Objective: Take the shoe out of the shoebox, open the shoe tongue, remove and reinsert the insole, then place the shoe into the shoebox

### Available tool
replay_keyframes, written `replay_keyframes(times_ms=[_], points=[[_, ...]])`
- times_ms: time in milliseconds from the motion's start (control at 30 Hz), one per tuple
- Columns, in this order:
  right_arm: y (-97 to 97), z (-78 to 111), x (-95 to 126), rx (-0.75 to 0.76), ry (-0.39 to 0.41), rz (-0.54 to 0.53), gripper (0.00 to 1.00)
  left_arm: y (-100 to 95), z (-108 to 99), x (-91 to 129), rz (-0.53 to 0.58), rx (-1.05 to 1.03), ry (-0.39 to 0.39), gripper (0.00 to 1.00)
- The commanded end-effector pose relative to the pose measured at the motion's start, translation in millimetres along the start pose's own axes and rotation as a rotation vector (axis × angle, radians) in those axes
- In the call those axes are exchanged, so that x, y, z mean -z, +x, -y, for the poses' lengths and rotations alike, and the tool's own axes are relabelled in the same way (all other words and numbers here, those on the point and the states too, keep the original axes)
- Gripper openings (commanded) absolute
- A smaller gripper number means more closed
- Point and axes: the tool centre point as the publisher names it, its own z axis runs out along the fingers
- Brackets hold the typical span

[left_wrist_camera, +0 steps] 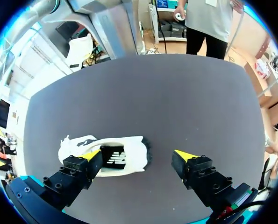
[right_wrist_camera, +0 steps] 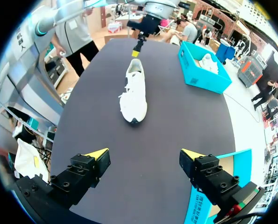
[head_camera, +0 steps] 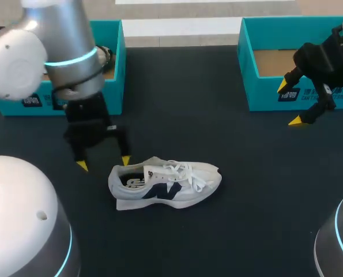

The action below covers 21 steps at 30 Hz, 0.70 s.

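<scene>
A white sneaker with a dark side mark (head_camera: 165, 184) lies on its sole on the black table, toe pointing right, laces loose. My left gripper (head_camera: 104, 163) hangs open just behind its heel. In the left wrist view the heel opening with the insole (left_wrist_camera: 113, 157) sits against one finger (left_wrist_camera: 82, 163) of my left gripper (left_wrist_camera: 138, 156); the other finger stands well clear. My right gripper (head_camera: 289, 104) is open and empty in front of the right shoebox (head_camera: 263, 92), far from the sneaker (right_wrist_camera: 133, 91).
A teal shoebox (head_camera: 118, 63) stands at the back left, partly hidden by my left arm; in the right wrist view this box (right_wrist_camera: 202, 70) holds another white shoe (right_wrist_camera: 207, 60). The right box shows a bare cardboard floor (head_camera: 272, 60).
</scene>
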Motion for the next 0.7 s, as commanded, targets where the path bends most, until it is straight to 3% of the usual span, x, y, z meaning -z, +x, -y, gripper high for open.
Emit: replay_keyframes(times_ms=[33, 333, 467, 700], points=[[-1.3, -0.5, -0.8, -0.001, 0.003, -0.002, 1.00, 12.2, 1.7, 1.9, 0.128, -0.002, -0.005, 1.00], [-1.3, -0.5, -0.8, -0.001, 0.003, -0.002, 1.00, 12.2, 1.7, 1.9, 0.128, -0.002, -0.005, 1.00], [-1.3, -0.5, -0.8, -0.001, 0.003, -0.002, 1.00, 33.9, 1.4, 16.0, 0.237, 0.116, 0.079, 1.00], [-1.3, -0.5, -0.8, -0.001, 0.003, -0.002, 1.00, 47.0, 9.0, 20.5, 0.306, 0.352, 0.193, 1.00]])
